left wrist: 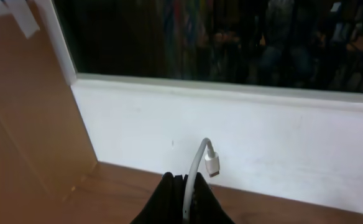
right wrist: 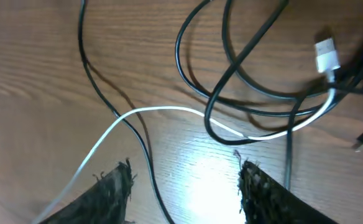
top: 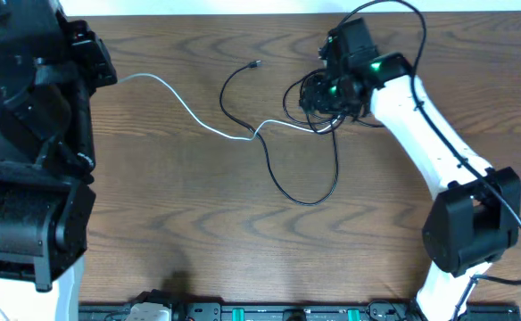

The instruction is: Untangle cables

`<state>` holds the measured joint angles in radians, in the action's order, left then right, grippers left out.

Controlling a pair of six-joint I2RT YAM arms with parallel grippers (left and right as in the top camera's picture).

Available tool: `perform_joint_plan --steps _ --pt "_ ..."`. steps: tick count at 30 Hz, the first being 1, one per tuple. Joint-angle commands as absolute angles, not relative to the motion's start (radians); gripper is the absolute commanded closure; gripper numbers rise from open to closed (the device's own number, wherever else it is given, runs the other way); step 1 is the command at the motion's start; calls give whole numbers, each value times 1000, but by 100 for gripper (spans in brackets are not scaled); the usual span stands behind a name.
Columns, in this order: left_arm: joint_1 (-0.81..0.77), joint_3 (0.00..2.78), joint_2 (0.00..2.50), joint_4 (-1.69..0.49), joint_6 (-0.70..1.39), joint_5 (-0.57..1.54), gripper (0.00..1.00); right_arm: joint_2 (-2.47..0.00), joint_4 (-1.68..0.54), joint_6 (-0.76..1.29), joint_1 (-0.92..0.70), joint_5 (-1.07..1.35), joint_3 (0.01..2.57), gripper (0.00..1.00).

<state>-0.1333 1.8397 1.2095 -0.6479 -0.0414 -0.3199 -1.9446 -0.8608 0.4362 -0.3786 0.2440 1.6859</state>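
Table (top: 198, 241): brown wood; on the overhead I see one arm at its left edge and the other reaching in from its near right corner
Left gripper (left wrist: 183, 184): clenched on the white cable (left wrist: 198, 158), which rises from between the fingers and curls over
Near plug (left wrist: 212, 165): white, hanging off that curl just beside the fingertips, clear of the table
Backdrop on my left wrist view: a white board (left wrist: 262, 124) standing along the table's edge, with dark glass above it
White cable across the table: it runs from the left edge in a shallow wave toward the middle, then on into the tangle by the far right part
Black cables (top: 318, 98): bunched in loops near the far edge, right of centre; one long loop (top: 305, 192) sags toward the middle of the table, and one loose end (top: 257, 64) points at the far edge
Right gripper (right wrist: 184, 171): released, fingers spread with nothing between them, hanging over the tangle
Under the right gripper: the white cable crosses the black loops on the wood, touching them
Far plug (right wrist: 326, 57): white, lying among the black loops at the right of my right wrist view
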Motion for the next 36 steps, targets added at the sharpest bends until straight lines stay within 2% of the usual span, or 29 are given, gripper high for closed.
perform_joint_plan --steps 1,5,7,11,16,30,34,36 --pt "-129 1852 1216 -651 -2 -324 93 -2007 -838 546 -440 199 1681 48" --pt "-129 1852 1219 -650 -3 -327 93 -2048 -810 494 -476 204 1681 52" --pt "-129 1852 1219 -650 -3 -327 93 -2061 -796 388 -483 213 1681 52" --pt "-129 1852 1219 -650 -3 -327 93 -2096 -770 81 -485 220 1681 39" --pt "-129 1852 1220 -650 -2 -327 93 -2178 -722 -151 -477 220 1681 36" --pt "-129 1852 1222 -650 -2 -327 93 -2284 -605 -199 -473 247 1681 42" --pt "-129 1852 1224 -650 -3 -327 93 -2305 -625 -199 -473 246 1680 49" --pt "-129 1852 1223 -650 -2 -327 93 -2312 -625 -199 -473 246 1680 57"
